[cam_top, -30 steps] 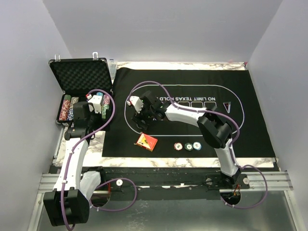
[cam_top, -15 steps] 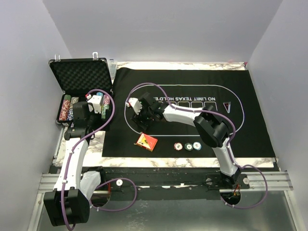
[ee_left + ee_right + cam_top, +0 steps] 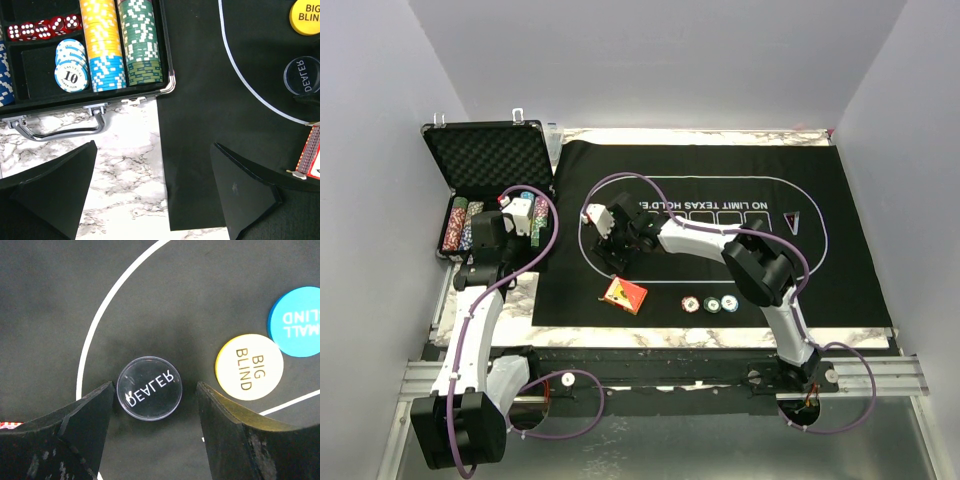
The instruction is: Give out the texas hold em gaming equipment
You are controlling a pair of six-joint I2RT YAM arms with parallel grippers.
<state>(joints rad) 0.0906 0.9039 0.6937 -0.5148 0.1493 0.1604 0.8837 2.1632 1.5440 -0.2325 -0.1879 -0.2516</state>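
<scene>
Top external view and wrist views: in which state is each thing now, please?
Case: open, lid up.
DEALER button: flat on mat, lettering up.
BIG BLIND button: flat, lettering up.
Card box: lying flat on mat.
Left claw: open, empty.
Right claw: open, astride the DEALER button.

**Robot lab test cell**

Plain grey walls (image 3: pixel 380 80) are boxing in a marble-look desk (image 3: pixel 650 338). Left arm (image 3: pixel 470 330) & right arm (image 3: pixel 760 270), w/ purple cables (image 3: pixel 556 222) trailing, are sitting bolted to alu rails (image 3: pixel 420 372) at the near edge: a lab rig setup.
</scene>
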